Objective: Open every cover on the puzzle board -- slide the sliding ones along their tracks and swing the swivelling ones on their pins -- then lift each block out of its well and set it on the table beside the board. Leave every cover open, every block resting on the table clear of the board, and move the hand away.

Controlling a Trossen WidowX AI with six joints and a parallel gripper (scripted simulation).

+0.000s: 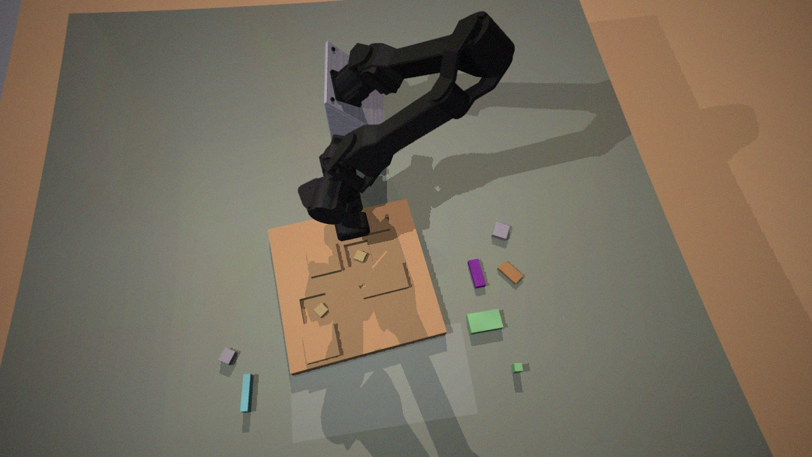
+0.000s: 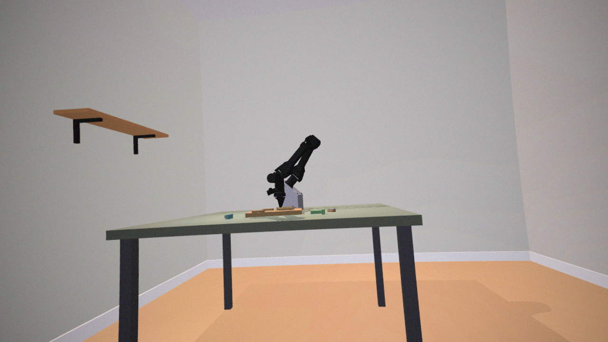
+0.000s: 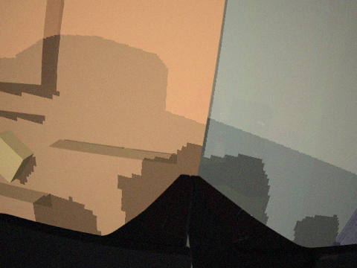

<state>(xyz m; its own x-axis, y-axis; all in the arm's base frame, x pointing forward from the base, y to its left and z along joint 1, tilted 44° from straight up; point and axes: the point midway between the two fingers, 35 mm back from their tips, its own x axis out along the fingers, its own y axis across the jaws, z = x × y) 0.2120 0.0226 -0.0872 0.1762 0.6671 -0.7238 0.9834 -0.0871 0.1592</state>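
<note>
Two tan blocks [image 1: 361, 256] [image 1: 321, 310] sit in wells of the orange puzzle board [image 1: 428, 306] [image 2: 271, 213] [image 3: 193, 48]; no writing is legible. Above the board's edge nearest the arm base [image 1: 335, 116] [image 2: 293, 199], the gripper [image 2: 280, 206] [image 3: 190, 176] has its fingers closed on nothing. Right of the board, a green block [image 1: 484, 321] [image 2: 317, 211] lies near its edge.

Our bench [image 1: 187, 187] [image 2: 263, 226] had a grey-green top and dark legs. On it we had the square orange-tan puzzle board [image 1: 428, 306] [image 2: 274, 213]. Beside one side lay purple [image 1: 476, 273], orange [image 1: 510, 271] and large green [image 1: 484, 320] blocks, with a small green cube [image 1: 517, 367] and a pale cube [image 1: 500, 230]. Across the board, we saw another pale cube [image 1: 227, 356] near a cyan bar [image 1: 246, 392].
</note>
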